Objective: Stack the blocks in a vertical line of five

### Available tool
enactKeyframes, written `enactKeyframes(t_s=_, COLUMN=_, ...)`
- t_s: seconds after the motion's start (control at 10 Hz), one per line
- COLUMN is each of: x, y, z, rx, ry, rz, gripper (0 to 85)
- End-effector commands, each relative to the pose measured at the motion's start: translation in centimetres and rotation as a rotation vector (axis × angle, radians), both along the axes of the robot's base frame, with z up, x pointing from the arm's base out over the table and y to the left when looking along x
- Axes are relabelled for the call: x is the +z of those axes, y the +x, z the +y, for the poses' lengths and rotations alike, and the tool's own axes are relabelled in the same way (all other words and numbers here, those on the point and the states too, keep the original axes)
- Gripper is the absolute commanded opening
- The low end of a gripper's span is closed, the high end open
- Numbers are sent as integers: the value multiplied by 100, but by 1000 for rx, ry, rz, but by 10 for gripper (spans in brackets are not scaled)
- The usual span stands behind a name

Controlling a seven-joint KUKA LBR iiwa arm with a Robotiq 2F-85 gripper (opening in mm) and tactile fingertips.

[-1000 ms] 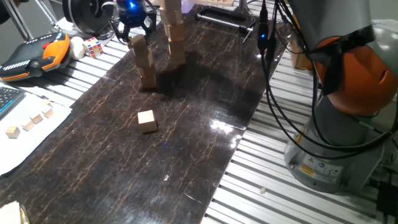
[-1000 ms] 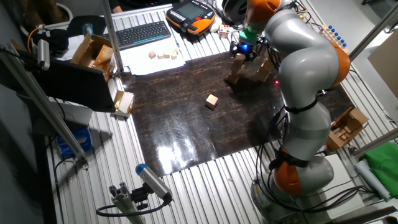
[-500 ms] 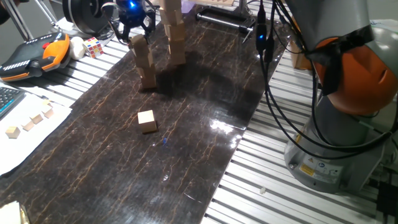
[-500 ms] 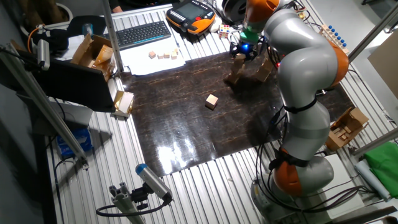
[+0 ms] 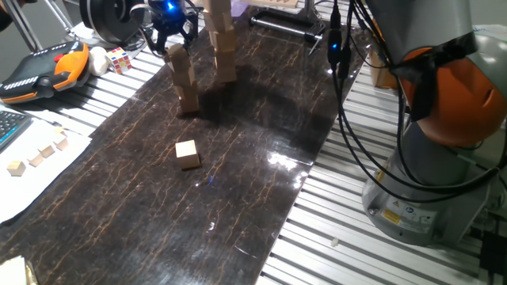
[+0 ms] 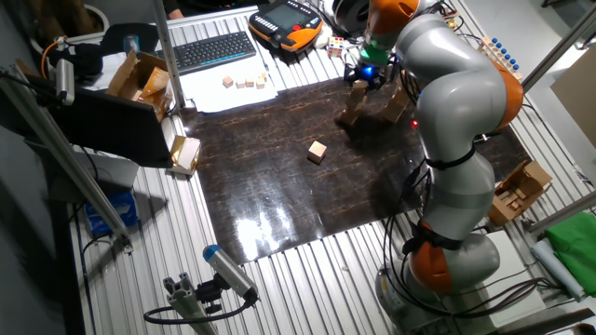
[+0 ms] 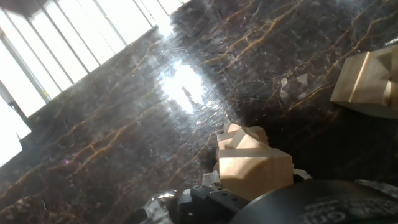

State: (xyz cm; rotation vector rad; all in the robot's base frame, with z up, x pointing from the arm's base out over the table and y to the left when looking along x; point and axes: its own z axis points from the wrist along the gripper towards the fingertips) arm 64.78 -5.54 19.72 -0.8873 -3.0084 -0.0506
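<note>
Dark marbled sheeting with thin orange veins covers the middle of the tabletop (image 5: 253, 150), with ribbed metal slats showing on either side of it. Toward the far end of the sheet stands a leaning stack of wooden blocks (image 5: 184, 79), three cubes as far as one fixed view shows, each twisted a little against the one below. The gripper (image 5: 169, 36) hangs directly over this stack, its blue light glowing above; its dark jaws reach down on either side of the top cube, but whether they pinch it or stand slightly off it cannot be told. From the hand view the top of the stack (image 7: 254, 167) fills the lower middle, the rotated corners of the lower cubes peeking out behind it.

Just beside the stack, farther from the camera, rises a second, taller column of blocks (image 5: 222, 39), running out of the top of the picture. A lone block (image 5: 187, 153) lies flat on the sheet, well apart from the stack and nearer the camera; in the other fixed view it sits near the centre of the sheet (image 6: 318, 151).

Off the sheet, beyond the stack, a Rubik's cube (image 5: 120, 58) rests near an orange-and-black pendant (image 5: 47, 70). A row of tiny pale cubes (image 5: 38, 155) sits on white paper.
</note>
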Motion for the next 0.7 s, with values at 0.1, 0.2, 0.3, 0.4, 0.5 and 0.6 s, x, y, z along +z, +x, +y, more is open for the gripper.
enactKeyframes(t_s=0.1, x=-12, y=1, z=-11, rx=14, ry=5, rz=2, gripper=217)
enactKeyframes(t_s=0.2, x=-28, y=-1, z=-9, rx=24, ry=-2, rz=2, gripper=217)
enactKeyframes(t_s=0.3, x=-34, y=-4, z=-11, rx=27, ry=0, rz=2, gripper=217)
enactKeyframes(t_s=0.4, x=-34, y=-5, z=-11, rx=39, ry=-9, rz=2, gripper=217)
enactKeyframes(t_s=0.5, x=-36, y=-4, z=-17, rx=42, ry=-12, rz=-1, gripper=220)
enactKeyframes(t_s=0.6, x=-40, y=-3, z=-26, rx=43, ry=-11, rz=-1, gripper=220)
